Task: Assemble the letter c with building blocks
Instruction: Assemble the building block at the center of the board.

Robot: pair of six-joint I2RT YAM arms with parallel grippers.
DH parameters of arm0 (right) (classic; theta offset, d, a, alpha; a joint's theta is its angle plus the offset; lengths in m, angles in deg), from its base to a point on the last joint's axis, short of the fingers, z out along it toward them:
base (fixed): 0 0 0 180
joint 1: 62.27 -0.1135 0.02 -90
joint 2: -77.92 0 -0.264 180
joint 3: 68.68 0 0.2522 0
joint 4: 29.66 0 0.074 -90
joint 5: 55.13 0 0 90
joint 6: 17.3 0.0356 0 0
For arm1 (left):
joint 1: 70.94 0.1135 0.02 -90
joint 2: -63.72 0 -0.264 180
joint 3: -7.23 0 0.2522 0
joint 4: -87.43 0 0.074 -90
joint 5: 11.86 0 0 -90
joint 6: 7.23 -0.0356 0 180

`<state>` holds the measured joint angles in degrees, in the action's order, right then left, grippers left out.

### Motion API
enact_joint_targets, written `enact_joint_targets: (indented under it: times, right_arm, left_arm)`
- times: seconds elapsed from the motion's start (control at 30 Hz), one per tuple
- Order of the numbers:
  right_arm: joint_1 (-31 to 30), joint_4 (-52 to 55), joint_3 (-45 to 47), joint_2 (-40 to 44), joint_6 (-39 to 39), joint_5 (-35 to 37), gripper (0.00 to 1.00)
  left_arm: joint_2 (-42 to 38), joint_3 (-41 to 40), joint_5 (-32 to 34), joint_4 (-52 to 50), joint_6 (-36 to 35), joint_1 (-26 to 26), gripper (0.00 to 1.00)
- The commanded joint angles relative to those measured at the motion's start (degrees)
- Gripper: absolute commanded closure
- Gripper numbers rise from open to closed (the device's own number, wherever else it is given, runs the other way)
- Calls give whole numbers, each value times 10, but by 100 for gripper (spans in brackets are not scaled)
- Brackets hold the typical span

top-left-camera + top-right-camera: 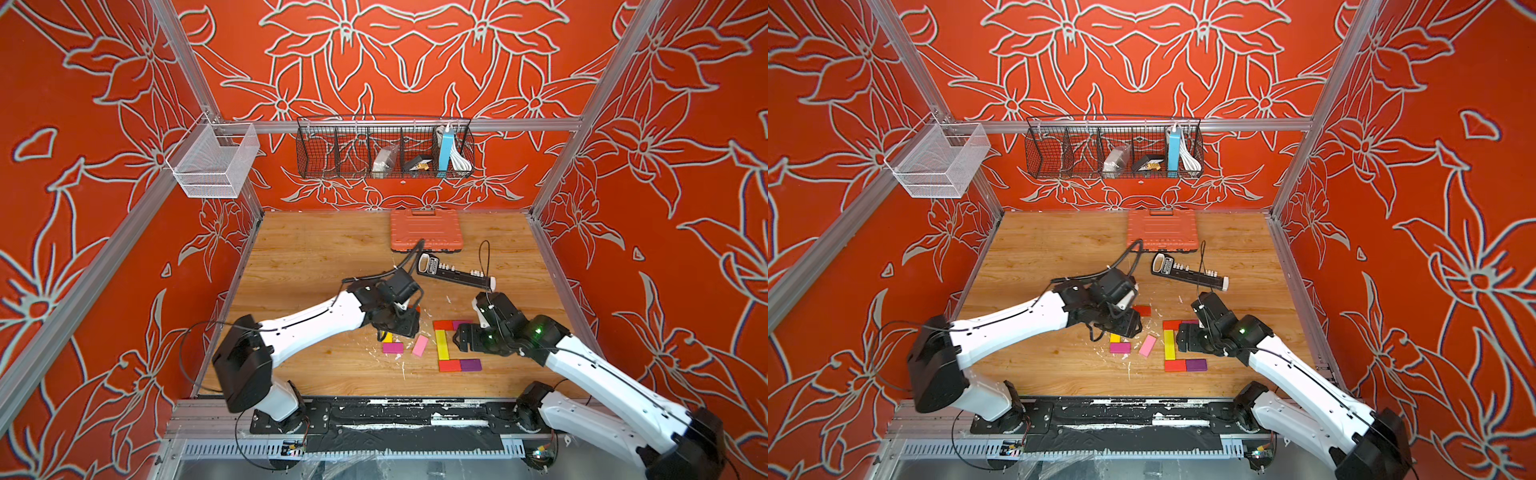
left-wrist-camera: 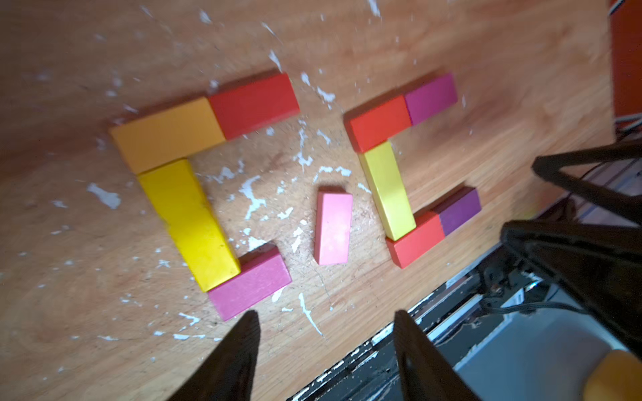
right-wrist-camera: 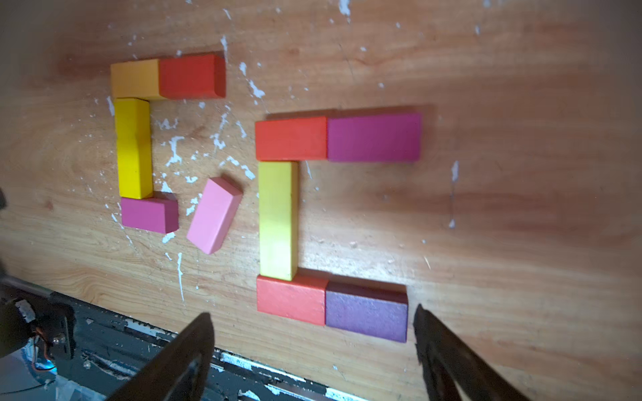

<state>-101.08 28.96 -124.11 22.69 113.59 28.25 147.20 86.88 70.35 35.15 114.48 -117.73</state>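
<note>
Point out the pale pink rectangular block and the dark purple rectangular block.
pale pink rectangular block (image 3: pixel 212 213), right wrist view, top face centre.
dark purple rectangular block (image 3: pixel 366 314), right wrist view, top face centre.

A pale yellow block (image 3: pixel 278 220), two orange-red blocks (image 3: pixel 291 139), a magenta block (image 3: pixel 374 137), a purple block (image 3: pixel 366 311) and a pink block (image 3: pixel 214 215) are solid-coloured. The surface (image 3: pixel 486 208) is light wood grain flecked with white. The walls (image 1: pixel 83 166) are red-orange with grey flower outlines.

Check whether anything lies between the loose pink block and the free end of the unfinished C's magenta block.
Nothing visible does. Only bare, white-flecked tabletop separates the pink block from the magenta block.
</note>
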Motion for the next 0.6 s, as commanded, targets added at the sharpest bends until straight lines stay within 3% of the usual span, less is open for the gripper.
enact_joint_targets:
  times: [0.0, 0.13, 0.3, 0.57]
  right_arm:
    - [-25, -28, -50, -51, -74, -7, 9]
    - [-98, -23, -117, -147, -133, 25, 8]
    - [-154, -3, -176, -265, -214, 19, 7]
    - [-170, -9, -188, -326, -271, 9, 7]
  left_arm:
    - [-48, -32, -14, -1, 10, 51, 31]
    - [-100, -56, -37, -9, -1, 127, 24]
    - [-130, -73, -66, -20, -17, 216, 2]
    - [-139, -80, -118, -27, -34, 298, 2]
